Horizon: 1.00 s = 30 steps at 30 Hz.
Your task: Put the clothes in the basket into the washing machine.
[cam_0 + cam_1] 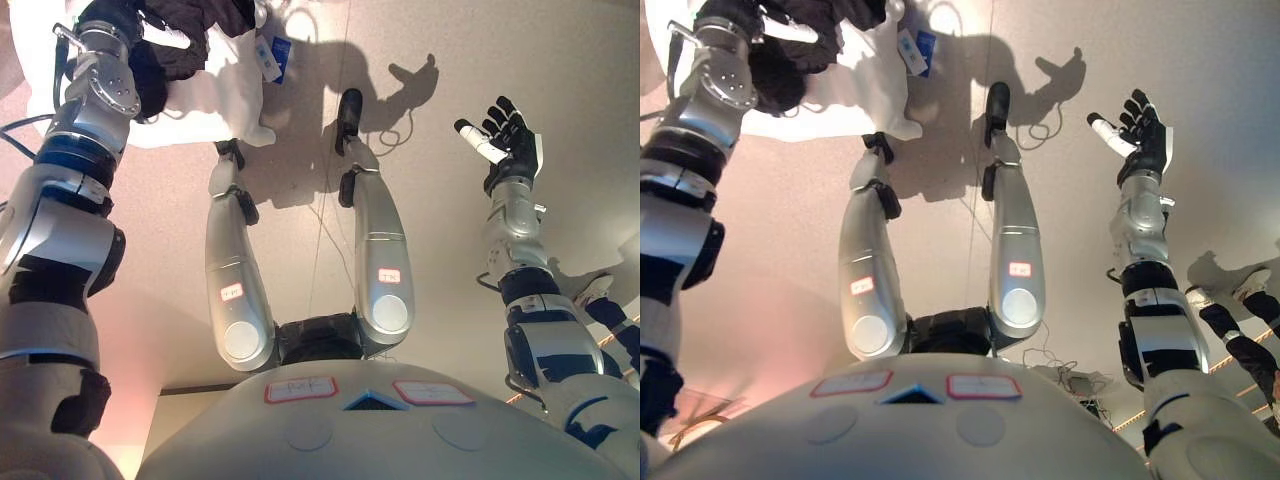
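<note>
Left hand (pixel 150 40) at upper left, buried in dark clothes (pixel 200 25) over white cloth (pixel 215 95); fingers hidden, state cannot be told. Right hand (pixel 505 140) at right, raised, fingers released, nothing held. Washing machine not seen. Clothes judged best gathered fully and lifted clear of rim before being carried.

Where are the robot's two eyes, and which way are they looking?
Left eye view: on the head, facing down at the beige floor. The left arm reaches to the left hand by a black cloth on a white cloth. The right hand is raised, open.
Right eye view: on the head just beside it, facing the same way, with both arms and hands in sight.
Shared: the same scene, slightly shifted sideways.
</note>
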Motion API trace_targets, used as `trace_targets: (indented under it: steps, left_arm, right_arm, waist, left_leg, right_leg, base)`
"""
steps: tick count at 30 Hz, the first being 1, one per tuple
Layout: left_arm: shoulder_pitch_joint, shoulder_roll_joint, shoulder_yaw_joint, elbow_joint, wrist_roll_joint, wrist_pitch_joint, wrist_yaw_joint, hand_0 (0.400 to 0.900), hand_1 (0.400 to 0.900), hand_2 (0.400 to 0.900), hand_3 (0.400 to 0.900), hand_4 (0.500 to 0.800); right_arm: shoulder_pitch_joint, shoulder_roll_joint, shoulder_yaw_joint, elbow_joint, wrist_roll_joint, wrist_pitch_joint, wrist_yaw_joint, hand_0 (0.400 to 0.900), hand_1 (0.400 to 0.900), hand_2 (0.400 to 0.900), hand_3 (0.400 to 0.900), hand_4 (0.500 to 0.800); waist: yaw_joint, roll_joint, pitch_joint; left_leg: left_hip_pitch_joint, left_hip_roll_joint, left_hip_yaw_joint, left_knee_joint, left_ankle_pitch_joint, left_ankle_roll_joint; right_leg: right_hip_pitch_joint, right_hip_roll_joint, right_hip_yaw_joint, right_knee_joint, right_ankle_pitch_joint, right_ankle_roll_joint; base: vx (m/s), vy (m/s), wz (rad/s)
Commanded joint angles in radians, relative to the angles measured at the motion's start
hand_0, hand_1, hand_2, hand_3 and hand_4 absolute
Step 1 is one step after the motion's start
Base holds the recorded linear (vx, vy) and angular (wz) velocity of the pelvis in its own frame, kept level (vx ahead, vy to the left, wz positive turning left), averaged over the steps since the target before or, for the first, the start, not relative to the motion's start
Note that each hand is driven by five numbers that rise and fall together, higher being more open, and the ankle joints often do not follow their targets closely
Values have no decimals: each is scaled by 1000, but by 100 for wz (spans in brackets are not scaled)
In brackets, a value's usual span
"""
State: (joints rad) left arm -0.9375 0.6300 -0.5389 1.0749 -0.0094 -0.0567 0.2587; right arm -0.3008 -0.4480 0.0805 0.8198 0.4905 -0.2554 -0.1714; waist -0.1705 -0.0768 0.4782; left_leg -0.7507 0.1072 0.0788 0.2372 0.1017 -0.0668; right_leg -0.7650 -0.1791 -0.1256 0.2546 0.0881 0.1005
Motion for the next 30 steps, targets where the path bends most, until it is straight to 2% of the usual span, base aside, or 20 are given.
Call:
trace_targets:
  steps: [1,5,7,10,13,19,25,27,30]
  left_arm:
    - [64,-49,130,1,-206,-100,23,400,400,400,400,500]
    - [126,-97,207,-18,-383,-137,5,400,400,400,400,500]
    - [166,-126,256,-55,-499,-159,2,400,400,400,400,500]
    - [194,-164,297,-47,-603,-167,-19,400,400,400,400,500]
    - [217,-192,354,-61,-717,-184,-17,400,400,400,400,500]
    - [276,-269,448,-66,-882,-207,-29,400,400,400,400,500]
    - [350,-347,521,-141,-996,-247,-29,400,400,400,400,500]
    - [363,-366,529,-178,-1016,-270,-18,400,400,400,400,500]
    - [383,-390,534,-197,-1029,-275,-21,400,400,400,400,500]
  right_arm:
    - [125,-49,-61,12,20,-23,-24,900,900,900,900,800]
    - [131,-36,-72,35,21,-13,-20,900,900,900,900,800]
    - [136,-31,-80,38,29,-11,-18,900,900,900,900,800]
    - [137,-27,-82,53,28,-4,-16,900,900,900,900,800]
    - [135,-25,-85,56,29,3,-14,900,900,900,900,800]
    - [146,-19,-98,61,29,9,-15,900,900,900,900,800]
    - [180,-1,-115,58,22,9,-27,900,900,900,900,800]
    - [189,4,-115,55,21,8,-30,900,900,900,900,800]
    - [207,10,-118,59,17,11,-30,900,900,900,900,800]
  waist:
    - [2,25,-135]
    - [7,25,-143]
    - [11,25,-143]
    - [15,22,-143]
    - [17,17,-141]
    - [21,13,-158]
    - [32,16,-191]
    - [33,13,-197]
    - [34,11,-207]
  left_leg:
    - [7,-11,-43,-91,29,-31]
    - [57,-7,-38,-131,47,-41]
    - [77,-6,-39,-137,49,-41]
    - [98,-2,-39,-133,47,-40]
    - [120,3,-40,-139,46,-39]
    - [170,16,-37,-167,54,-46]
    - [224,27,-33,-213,64,-55]
    - [237,31,-32,-214,62,-56]
    - [254,35,-32,-209,58,-55]
  right_leg:
    - [56,12,-20,-83,12,51]
    - [106,14,-24,-121,25,52]
    - [124,14,-26,-125,26,51]
    - [145,15,-25,-125,22,47]
    - [163,17,-26,-127,22,46]
    - [210,30,-28,-151,23,44]
    - [257,39,-31,-187,29,46]
    - [269,41,-30,-192,29,45]
    - [285,43,-30,-187,23,42]
  base:
    - [15,11,-7]
    - [13,0,-3]
    - [7,-2,-2]
    - [1,-1,-2]
    - [2,-7,-3]
    - [29,-16,-2]
    - [51,-19,-1]
    - [41,-23,-6]
    - [39,-19,-2]
